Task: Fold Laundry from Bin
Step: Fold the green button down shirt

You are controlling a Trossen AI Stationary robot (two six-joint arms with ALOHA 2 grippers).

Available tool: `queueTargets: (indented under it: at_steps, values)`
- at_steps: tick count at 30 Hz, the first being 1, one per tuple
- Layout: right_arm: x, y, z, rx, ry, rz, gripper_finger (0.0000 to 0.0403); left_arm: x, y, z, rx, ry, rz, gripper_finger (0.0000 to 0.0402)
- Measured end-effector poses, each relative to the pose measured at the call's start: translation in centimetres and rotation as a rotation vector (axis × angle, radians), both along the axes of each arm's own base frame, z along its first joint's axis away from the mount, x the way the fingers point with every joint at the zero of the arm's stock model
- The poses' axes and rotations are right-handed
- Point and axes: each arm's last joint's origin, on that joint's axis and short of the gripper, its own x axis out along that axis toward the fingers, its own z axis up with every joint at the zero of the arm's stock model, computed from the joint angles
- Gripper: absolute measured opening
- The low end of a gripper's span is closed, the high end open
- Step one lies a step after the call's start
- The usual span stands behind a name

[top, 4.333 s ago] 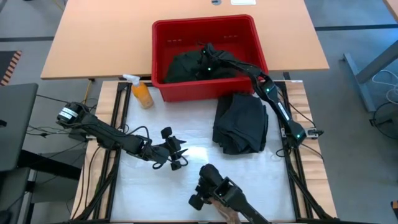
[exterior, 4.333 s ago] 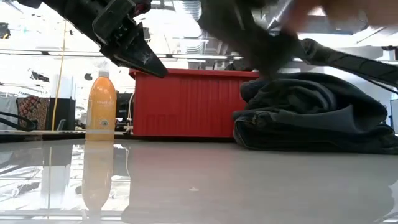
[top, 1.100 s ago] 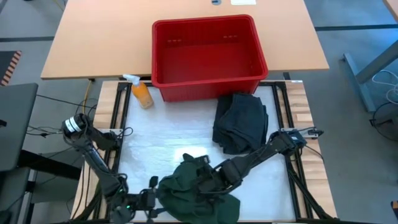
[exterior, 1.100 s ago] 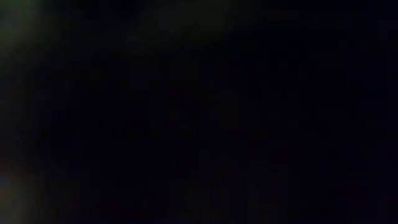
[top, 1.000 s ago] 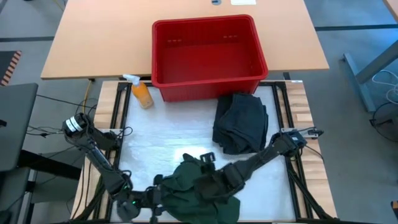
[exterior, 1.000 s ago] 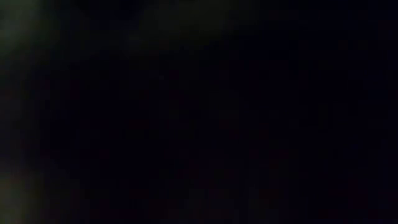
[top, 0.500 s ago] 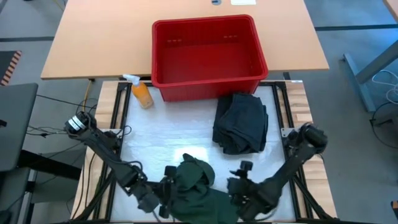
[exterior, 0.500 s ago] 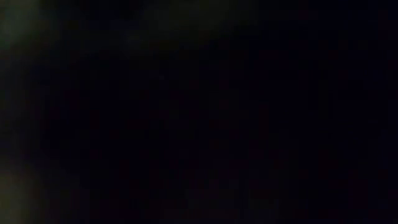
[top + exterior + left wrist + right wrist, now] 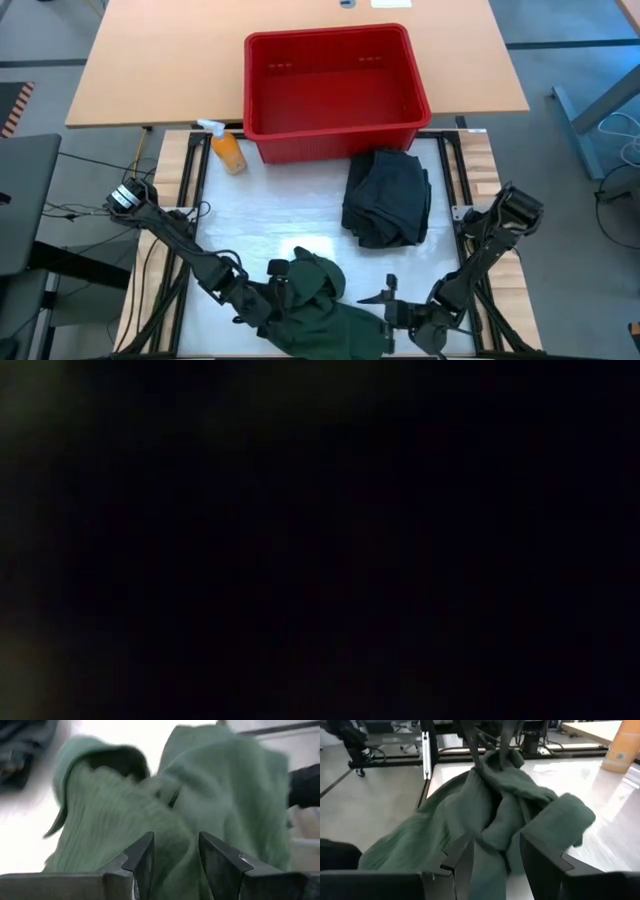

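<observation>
A dark green garment (image 9: 322, 310) lies crumpled at the table's near edge, with a raised lump (image 9: 315, 272) on its far side. My left gripper (image 9: 278, 298) is open at the garment's left side, and green cloth (image 9: 115, 820) fills the gap between its fingers. My right gripper (image 9: 380, 312) is open at the garment's right side, pointing left, with a bunch of cloth (image 9: 510, 805) between its fingers. The red bin (image 9: 335, 142) stands at the far side and shows no laundry inside. The low view is wholly dark. My left gripper has a thick fold of the green garment (image 9: 172, 837) between its open fingers, coming slanting down from the table's left. The cloth rests on the table. My right gripper has a bunched fold (image 9: 492, 832) between its open fingers, coming nearly level from the right. I cannot tell whether either gripper pinches the cloth.
A folded pile of dark garments (image 9: 385, 198) lies right of centre, just in front of the bin. An orange spray bottle (image 9: 228, 150) stands at the bin's near left corner. Bare white table (image 9: 260, 215) lies between the bottle and the green garment.
My right gripper has swung from above the garment's middle toward the table's right and near edges. It has sunk and turned, and now points left at the garment. My left gripper has gone toward the right, into the garment's left side. The garment has stayed at the near edge.
</observation>
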Motion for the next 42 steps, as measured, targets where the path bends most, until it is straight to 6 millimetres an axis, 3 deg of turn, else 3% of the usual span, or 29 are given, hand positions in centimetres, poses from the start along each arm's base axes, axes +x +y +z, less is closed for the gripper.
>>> queueTargets:
  at_steps: [9,14,17,20,26,29,34,42]
  values:
    - [2.1,-1.3,-0.2,0.02,-0.029,-0.058,0.0184,-1.4,1.6,-1.4,0.109,0.153,0.214,0.0137]
    - [3.2,-2.4,-0.4,0.023,-0.009,-0.065,0.0184,-1.7,1.8,-1.4,0.182,0.122,0.262,0.0069]
    - [3.9,-3.1,-0.5,0.023,0.006,-0.071,0.0184,-1.8,1.6,-0.6,0.217,0.093,0.254,0.0013]
    - [4.5,-3.7,-0.6,0.056,0.023,-0.05,0.0184,-2.1,1.2,1.2,0.267,0.053,0.246,0.0005]
    - [5.5,-4.7,-0.8,0.164,0.067,0.012,0.0184,-3.8,0.7,6.7,0.377,-0.091,0.293,0.0]
    - [5.9,-5.1,-0.7,0.173,0.068,0.008,0.0184,-4.9,0.8,8.1,0.399,-0.142,0.322,0.0]
    - [6.4,-5.9,-0.7,0.174,0.059,-0.023,0.0184,-5.4,0.4,8.5,0.364,-0.161,0.327,0.0]
    - [6.8,-7.0,-1.3,0.114,0.123,-0.049,0.0184,-5.5,0.3,7.2,0.338,-0.139,0.347,0.0]
